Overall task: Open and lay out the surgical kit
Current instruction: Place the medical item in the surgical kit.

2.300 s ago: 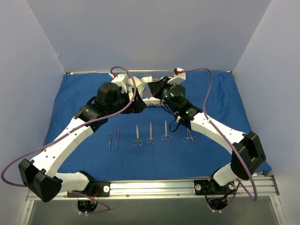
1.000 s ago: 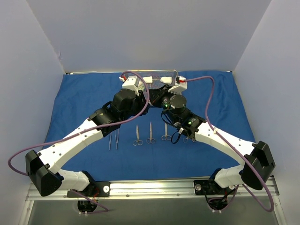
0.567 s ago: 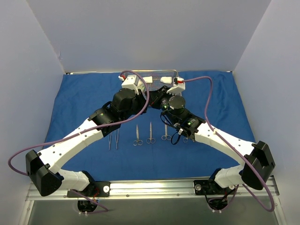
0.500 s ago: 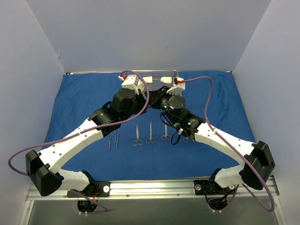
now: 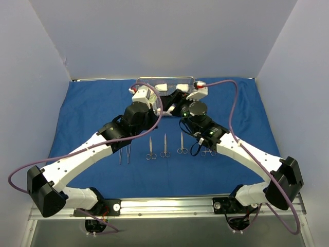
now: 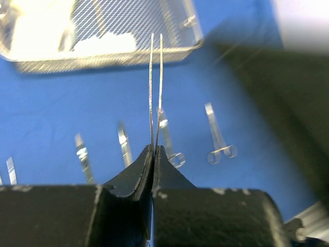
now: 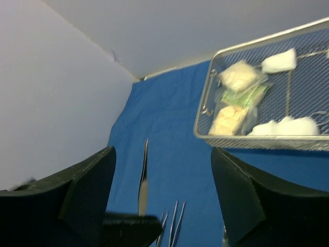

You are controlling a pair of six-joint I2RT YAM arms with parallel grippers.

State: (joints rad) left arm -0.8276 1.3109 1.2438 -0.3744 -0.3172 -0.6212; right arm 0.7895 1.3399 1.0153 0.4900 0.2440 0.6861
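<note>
surgical kit tweezers [image 6: 156, 77] are now riding pinched in your left gripper [image 6: 153, 150] while your right gripper [image 7: 162, 180] is spreading empty; likely heading for the instrument row [image 5: 165, 146] at 6 o'clock.

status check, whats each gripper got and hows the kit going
Left gripper shut on tweezers, near the wire tray. Right gripper open, empty. Gauze and packets in the tray. Both grippers close together there.

Pale grey walls [image 5: 164, 36] fill the upper frame and both sides. An aluminium rail [image 5: 169, 207] crosses the bottom.
</note>
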